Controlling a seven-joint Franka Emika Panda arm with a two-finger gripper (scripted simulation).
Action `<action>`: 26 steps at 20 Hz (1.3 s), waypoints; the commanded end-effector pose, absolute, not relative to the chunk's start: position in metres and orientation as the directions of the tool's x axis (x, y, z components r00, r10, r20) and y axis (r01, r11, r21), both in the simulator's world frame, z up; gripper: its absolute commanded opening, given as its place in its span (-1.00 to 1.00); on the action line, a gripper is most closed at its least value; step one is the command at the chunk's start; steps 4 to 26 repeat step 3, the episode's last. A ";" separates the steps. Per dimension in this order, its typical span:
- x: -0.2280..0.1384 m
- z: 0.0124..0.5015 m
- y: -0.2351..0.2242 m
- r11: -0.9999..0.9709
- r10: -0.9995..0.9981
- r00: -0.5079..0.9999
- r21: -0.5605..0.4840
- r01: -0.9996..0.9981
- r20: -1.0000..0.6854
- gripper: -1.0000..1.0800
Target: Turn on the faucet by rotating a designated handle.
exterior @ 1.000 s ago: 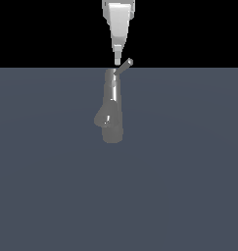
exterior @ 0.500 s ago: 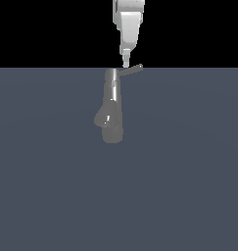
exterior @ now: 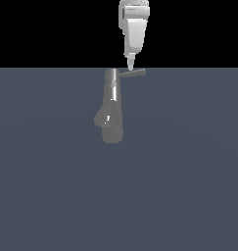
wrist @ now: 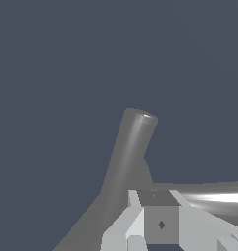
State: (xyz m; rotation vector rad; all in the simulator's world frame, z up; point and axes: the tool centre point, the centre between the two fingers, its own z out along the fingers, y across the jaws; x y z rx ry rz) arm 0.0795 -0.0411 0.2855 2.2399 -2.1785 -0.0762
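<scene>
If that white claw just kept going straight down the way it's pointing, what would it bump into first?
Most likely the handle. In the exterior view the gripper points down with its tip just above that thin rod, beside the faucet top. Depth is unclear, so it may already be touching.

Flat, even, sharp renders; bright glare streaks the faucet (exterior: 112,105).

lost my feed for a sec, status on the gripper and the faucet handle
Gripper tip down at the handle, jaw state unclear. Handle sticks out level toward the exterior view's right from the faucet top. Nothing else near it.
</scene>
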 end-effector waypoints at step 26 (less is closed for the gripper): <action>0.080 0.275 -0.081 0.019 -1.000 -0.019 0.061 -0.998 -0.011 -1.00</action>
